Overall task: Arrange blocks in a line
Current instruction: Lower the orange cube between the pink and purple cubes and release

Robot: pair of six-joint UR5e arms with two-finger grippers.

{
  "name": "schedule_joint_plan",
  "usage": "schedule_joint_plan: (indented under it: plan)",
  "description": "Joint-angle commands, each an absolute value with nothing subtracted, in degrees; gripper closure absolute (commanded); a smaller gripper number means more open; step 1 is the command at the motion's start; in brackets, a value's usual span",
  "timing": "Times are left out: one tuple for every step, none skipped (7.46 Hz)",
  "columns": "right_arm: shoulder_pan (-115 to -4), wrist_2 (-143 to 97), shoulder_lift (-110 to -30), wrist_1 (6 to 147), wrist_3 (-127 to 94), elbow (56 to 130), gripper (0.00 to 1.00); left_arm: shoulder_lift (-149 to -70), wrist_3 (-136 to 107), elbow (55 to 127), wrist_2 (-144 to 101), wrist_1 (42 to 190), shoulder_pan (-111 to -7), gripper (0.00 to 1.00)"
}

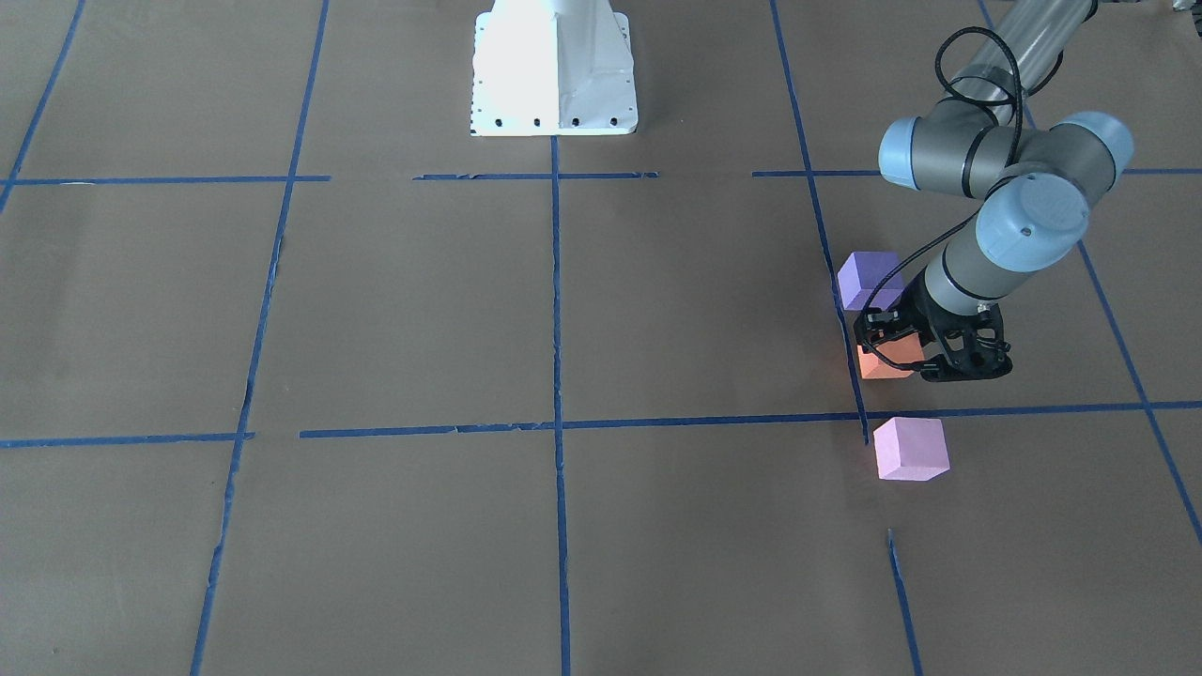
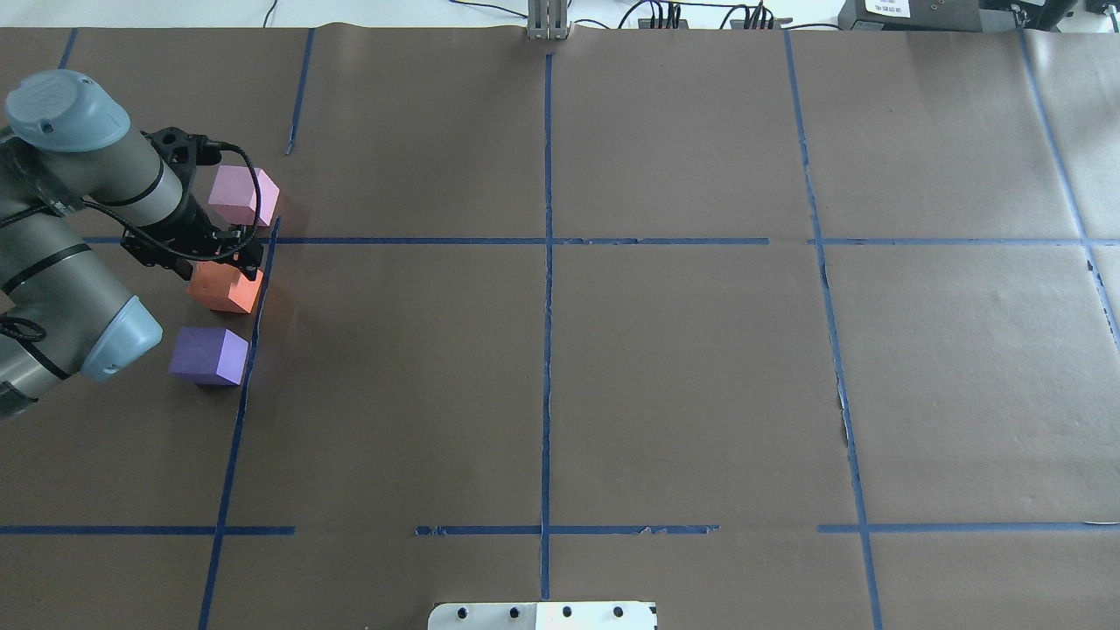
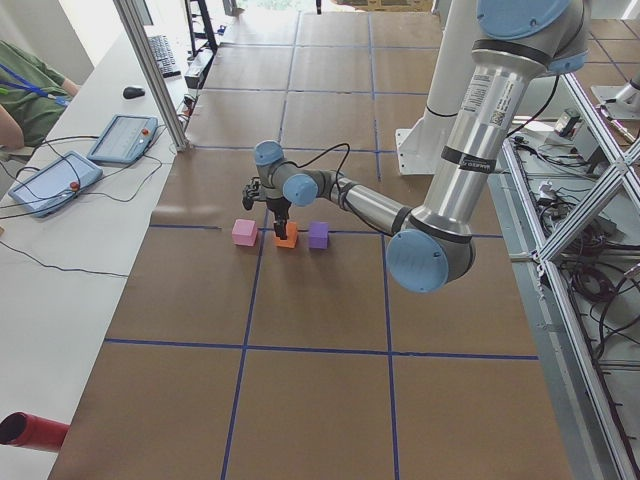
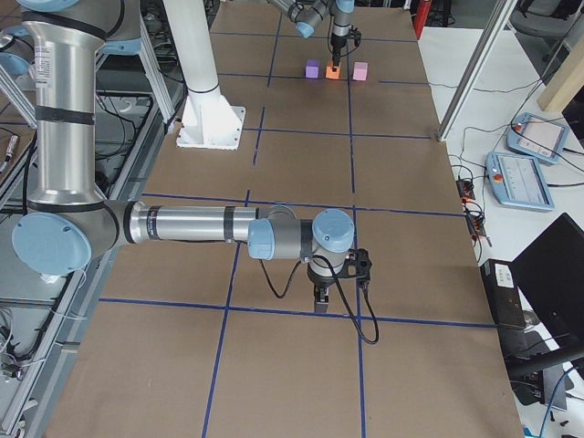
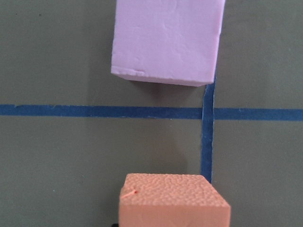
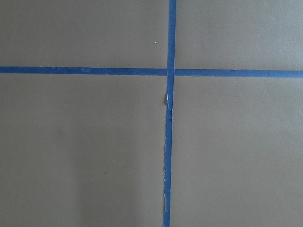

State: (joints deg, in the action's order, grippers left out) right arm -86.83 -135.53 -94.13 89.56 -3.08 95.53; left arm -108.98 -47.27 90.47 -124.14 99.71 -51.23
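Observation:
Three cubes stand in a row by a blue tape line on the robot's left side of the table: violet-purple block [image 2: 208,354], orange block [image 2: 226,290], pale pink block [image 2: 242,194]. My left gripper [image 2: 219,262] comes down on the orange block [image 1: 881,364] and is opening above it, with the block on the table. The left wrist view shows the orange block [image 5: 173,201] close at the bottom and the pink block [image 5: 168,40] beyond a tape cross. My right gripper [image 4: 321,301] points down near the table far from the blocks; I cannot tell whether it is open.
Brown paper with a blue tape grid [image 2: 547,241] covers the table. The white robot base [image 1: 554,70] stands at the middle of the near edge. A side bench with pendants [image 3: 120,138] and a seated person lie beyond the table's far edge.

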Motion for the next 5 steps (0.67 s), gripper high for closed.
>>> schedule_joint_plan:
  plan:
    - [-86.8, -135.5, -94.1, 89.6, -3.1, 95.5, 0.0, -109.0, -47.3, 90.4, -124.1, 99.9, -51.2, 0.0]
    - [-86.7, -135.5, -94.1, 89.6, -3.1, 95.5, 0.0, -109.1, -47.2, 90.6, -124.1, 99.8, -51.3, 0.0]
    - [-86.8, -135.5, -94.1, 89.6, -3.1, 95.5, 0.0, -109.3, -47.2, 91.4, -124.1, 99.8, -52.1, 0.0]
    - [-86.7, -135.5, -94.1, 89.6, -3.1, 95.5, 0.0, -109.6, -46.0, 94.5, -123.9, 98.8, -54.7, 0.0]
    - [-86.7, -135.5, -94.1, 89.6, -3.1, 95.5, 0.0, -109.1, -41.4, 98.1, -123.8, 97.9, -56.4, 0.0]
